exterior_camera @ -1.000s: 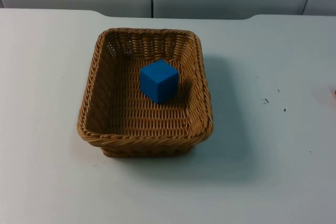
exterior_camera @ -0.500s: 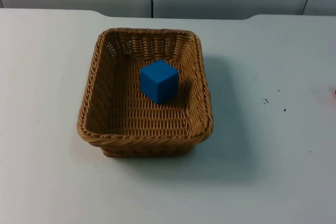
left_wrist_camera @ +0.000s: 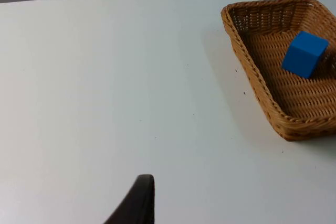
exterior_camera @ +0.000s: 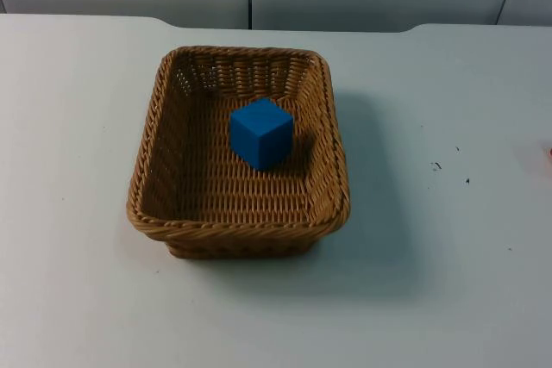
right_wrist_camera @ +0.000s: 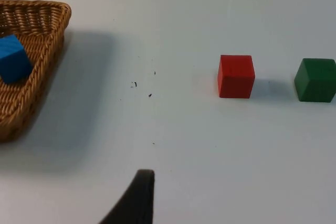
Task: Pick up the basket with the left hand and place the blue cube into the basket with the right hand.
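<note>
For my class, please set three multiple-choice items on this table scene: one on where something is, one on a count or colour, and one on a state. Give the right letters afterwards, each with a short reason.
1. Where is the blue cube?
A. Inside the basket
B. On the table beside the basket
C. On top of the red cube

2. How many cubes are there in all, across the views?
A. One
B. Two
C. Three

3. How does the basket stand?
A. Lifted off the table by a gripper
B. Resting upright on the white table
C. Tipped over on its side

Answers:
1 A: the top view shows the blue cube on the woven floor inside the rim.
2 C: the blue one, plus a red cube and a green cube on the table in the right wrist view.
3 B: it sits flat on the table with its opening upward, and no gripper touches it.
</note>
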Tool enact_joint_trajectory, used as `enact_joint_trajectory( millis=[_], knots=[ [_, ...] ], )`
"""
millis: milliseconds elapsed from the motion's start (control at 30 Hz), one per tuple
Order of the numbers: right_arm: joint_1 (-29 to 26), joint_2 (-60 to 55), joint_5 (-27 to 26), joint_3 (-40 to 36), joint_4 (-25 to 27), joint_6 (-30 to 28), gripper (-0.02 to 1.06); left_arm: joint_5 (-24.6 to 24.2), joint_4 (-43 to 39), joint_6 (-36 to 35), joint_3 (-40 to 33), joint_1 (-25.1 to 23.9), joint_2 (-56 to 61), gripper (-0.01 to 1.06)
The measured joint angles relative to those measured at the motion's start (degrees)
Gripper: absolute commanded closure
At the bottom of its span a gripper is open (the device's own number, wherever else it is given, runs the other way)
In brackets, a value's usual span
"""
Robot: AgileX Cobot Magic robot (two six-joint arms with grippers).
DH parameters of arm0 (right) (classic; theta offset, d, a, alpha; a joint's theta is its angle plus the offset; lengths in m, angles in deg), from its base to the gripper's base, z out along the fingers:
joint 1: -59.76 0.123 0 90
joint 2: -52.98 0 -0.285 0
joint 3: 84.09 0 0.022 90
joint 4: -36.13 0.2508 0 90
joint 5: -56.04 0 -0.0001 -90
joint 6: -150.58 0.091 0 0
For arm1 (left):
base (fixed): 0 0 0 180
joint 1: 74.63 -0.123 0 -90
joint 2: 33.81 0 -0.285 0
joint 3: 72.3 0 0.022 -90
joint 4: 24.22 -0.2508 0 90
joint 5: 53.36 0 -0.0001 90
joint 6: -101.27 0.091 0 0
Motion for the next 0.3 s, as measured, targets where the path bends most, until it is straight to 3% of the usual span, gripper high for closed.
enact_joint_trajectory(
  millis=[300],
  knots=[
    [0.0, 0.0, 0.0, 0.0, 0.0, 0.0, 0.0, 0.0, 0.0, 0.0, 0.0, -5.8, 0.0, 0.0]
  ],
)
